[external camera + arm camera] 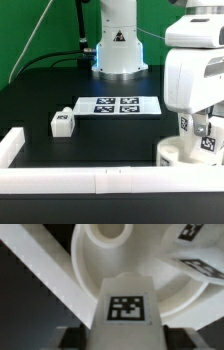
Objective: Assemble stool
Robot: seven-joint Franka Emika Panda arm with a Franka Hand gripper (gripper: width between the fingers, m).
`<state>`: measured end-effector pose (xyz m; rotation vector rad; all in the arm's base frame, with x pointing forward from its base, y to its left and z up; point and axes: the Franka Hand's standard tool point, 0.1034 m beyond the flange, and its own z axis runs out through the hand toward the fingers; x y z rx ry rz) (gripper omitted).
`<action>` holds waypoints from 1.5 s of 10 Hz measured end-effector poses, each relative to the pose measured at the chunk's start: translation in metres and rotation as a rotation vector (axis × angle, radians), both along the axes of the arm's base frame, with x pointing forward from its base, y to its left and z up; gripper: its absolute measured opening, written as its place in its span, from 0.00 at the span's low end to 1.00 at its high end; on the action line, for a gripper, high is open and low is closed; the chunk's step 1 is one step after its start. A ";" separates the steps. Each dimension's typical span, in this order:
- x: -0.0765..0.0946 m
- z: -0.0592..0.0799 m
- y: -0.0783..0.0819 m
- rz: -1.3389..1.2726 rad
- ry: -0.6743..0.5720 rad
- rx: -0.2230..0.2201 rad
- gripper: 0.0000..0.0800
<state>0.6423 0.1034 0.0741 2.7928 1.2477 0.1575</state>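
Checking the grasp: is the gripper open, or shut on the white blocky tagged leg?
Open, still closing on the white blocky tagged leg: wrist view shows the gripper with a finger on either side of it.

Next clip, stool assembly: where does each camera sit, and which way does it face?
Exterior view: off the arm, across the table from the robot base, looking over the front rail; the arm shows on the exterior view's right.
Wrist view: on the wrist, looking along the gripper at the tagged leg between its fingers.
Shared: the seat disc and the gripper over it.
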 end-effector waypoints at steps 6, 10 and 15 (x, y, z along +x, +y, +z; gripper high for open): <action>0.000 0.000 0.000 -0.454 -0.013 0.058 0.42; 0.012 -0.002 -0.009 -0.873 -0.070 0.150 0.43; 0.009 -0.003 -0.024 -1.213 -0.091 0.178 0.43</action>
